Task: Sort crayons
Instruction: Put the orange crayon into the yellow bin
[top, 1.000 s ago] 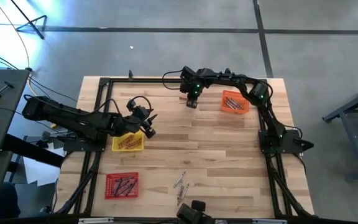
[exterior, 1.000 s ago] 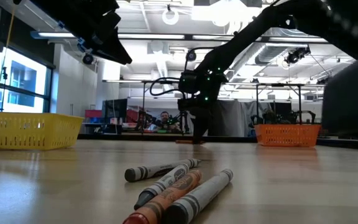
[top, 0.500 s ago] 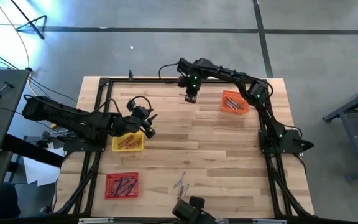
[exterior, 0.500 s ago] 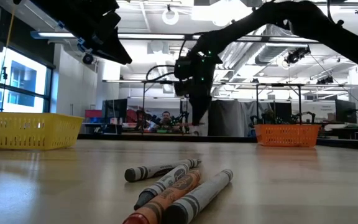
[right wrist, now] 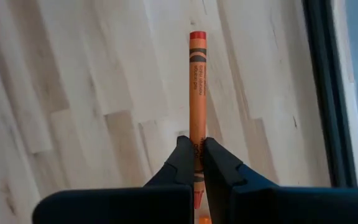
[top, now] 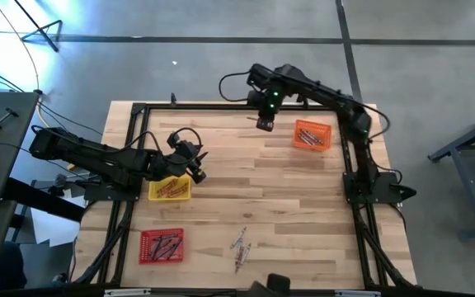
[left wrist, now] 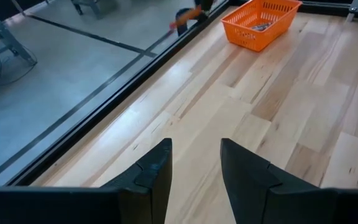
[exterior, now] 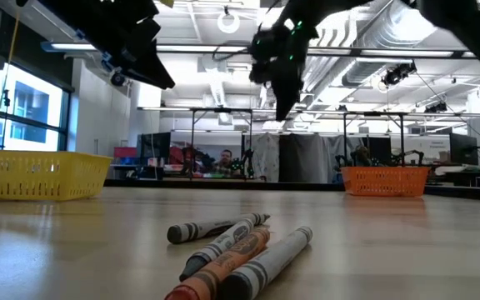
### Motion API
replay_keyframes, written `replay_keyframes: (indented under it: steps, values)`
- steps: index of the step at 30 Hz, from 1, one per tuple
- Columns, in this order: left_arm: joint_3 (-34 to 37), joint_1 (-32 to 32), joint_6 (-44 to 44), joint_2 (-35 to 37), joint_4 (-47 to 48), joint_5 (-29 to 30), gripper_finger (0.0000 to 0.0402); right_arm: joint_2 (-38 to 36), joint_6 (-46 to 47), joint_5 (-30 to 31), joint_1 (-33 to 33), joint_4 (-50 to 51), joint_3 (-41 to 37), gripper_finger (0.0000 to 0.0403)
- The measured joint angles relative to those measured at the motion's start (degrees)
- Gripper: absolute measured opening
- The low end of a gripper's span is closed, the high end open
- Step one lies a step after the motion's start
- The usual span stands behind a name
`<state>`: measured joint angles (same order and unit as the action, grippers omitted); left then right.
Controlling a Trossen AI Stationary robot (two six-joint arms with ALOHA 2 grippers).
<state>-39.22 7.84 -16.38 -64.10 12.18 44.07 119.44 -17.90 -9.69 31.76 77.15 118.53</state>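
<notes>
Orange crayon (right wrist: 197, 93), pinched lengthwise in the right end effector (right wrist: 195, 163), hangs above the bench (top: 287, 181); the orange tray (top: 312, 135) sits just beside it. Left end effector (left wrist: 194, 163) waits spread.

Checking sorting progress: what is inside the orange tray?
The square orange plastic tray holds several crayons, mostly grey-looking, lying in a loose pile. An exact count cannot be made, since lower ones are covered and the mesh wall hides them in the low view.

Overhead camera looking straight down on table (top: 287, 190); low camera sitting at tabletop level, both sharing orange tray (top: 312, 135).
</notes>
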Motion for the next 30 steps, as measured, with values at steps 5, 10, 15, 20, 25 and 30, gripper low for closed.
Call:
replay_keyframes:
  steps: [5, 10, 15, 20, 25, 30]
  values:
    - [0.00, 0.00, -1.43, 0.00, 0.64, 0.00, 0.0122, -11.33, 3.03, -0.99, -1.73, -11.22, -13.91, 0.0000]
    - [0.00, 0.00, -1.55, 0.00, 0.26, 0.00, 0.0122, -24.38, 8.72, -2.55, -4.65, -31.48, -35.82, 0.0000]
    - [0.02, 0.00, -1.53, -0.02, -1.73, 0.00, 0.0122, -35.26, 16.62, -2.96, -8.90, -55.03, -56.24, 0.0000]
    - [0.04, 0.00, 0.19, -2.37, -8.61, 0.04, 0.0122, -42.25, 23.07, -2.74, -13.87, -82.30, -73.07, 0.0000]
    - [0.04, 0.00, 7.76, -10.26, -22.10, -0.07, 0.0122, -43.88, 27.00, -0.89, -17.93, -111.57, -85.90, 0.0000]
    - [0.07, 0.04, 17.68, -19.94, -42.97, -1.42, 0.0122, -43.91, 27.67, 2.90, -19.94, -122.68, -91.76, 0.0000]
